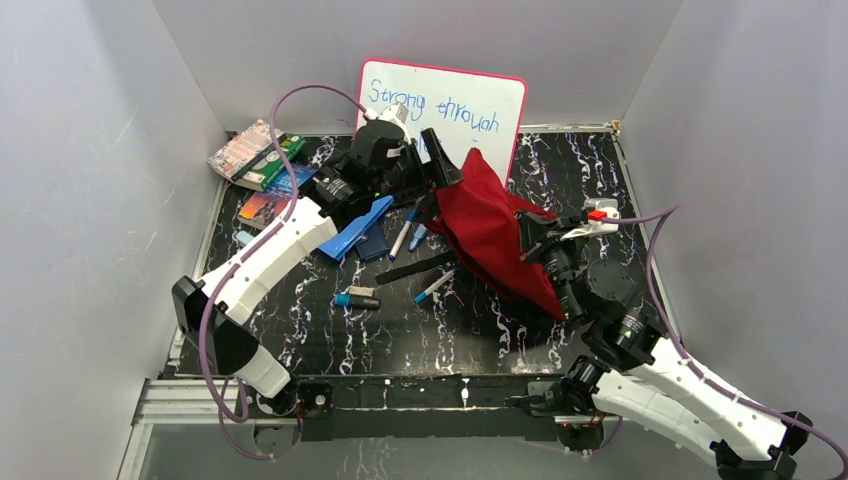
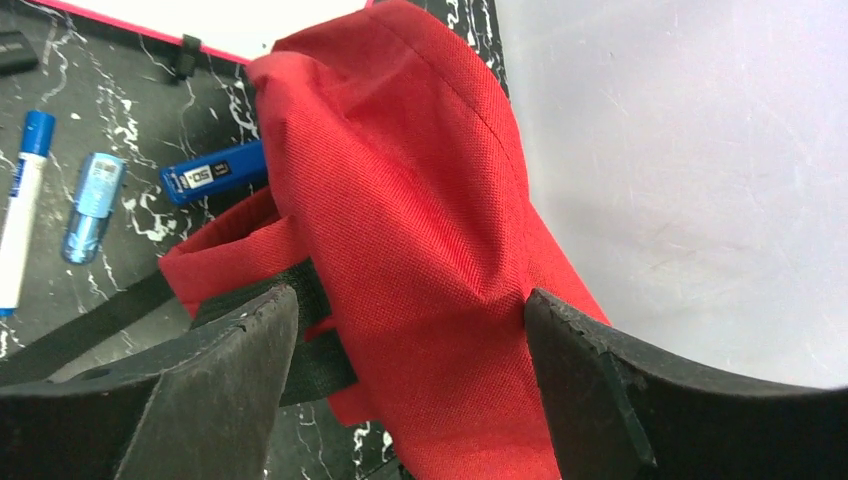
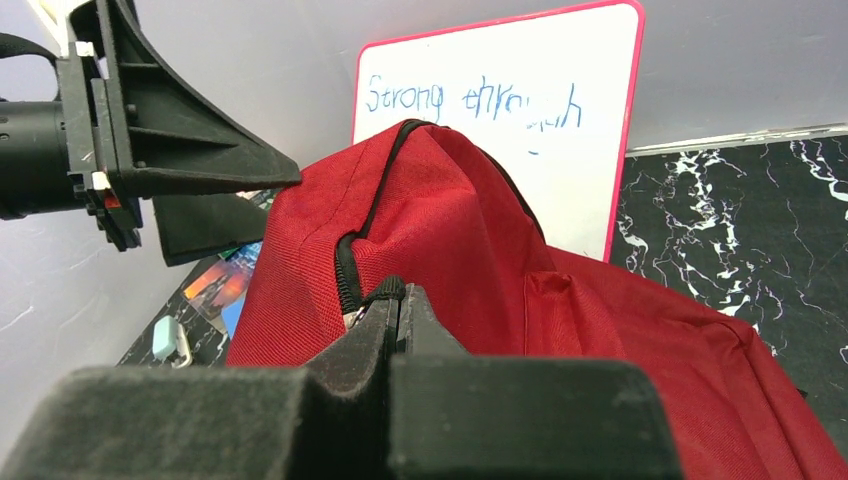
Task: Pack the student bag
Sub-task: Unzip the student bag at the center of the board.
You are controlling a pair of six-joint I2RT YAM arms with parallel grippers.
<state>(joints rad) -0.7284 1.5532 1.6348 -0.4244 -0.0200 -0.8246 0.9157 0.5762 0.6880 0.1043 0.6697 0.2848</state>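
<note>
Mid-table, the student bag [image 1: 490,235] slants, top toward whiteboard [image 1: 445,105].

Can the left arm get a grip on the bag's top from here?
Likely yes: the left end effector stands open astride the student bag, only its fabric between the fingers.

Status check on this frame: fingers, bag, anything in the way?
Left fingers open, straddling soft red fabric backpack top. Right fingers shut on its black zipper edge. Blue-capped white marker loose on table beside it, nothing blocking.
</note>
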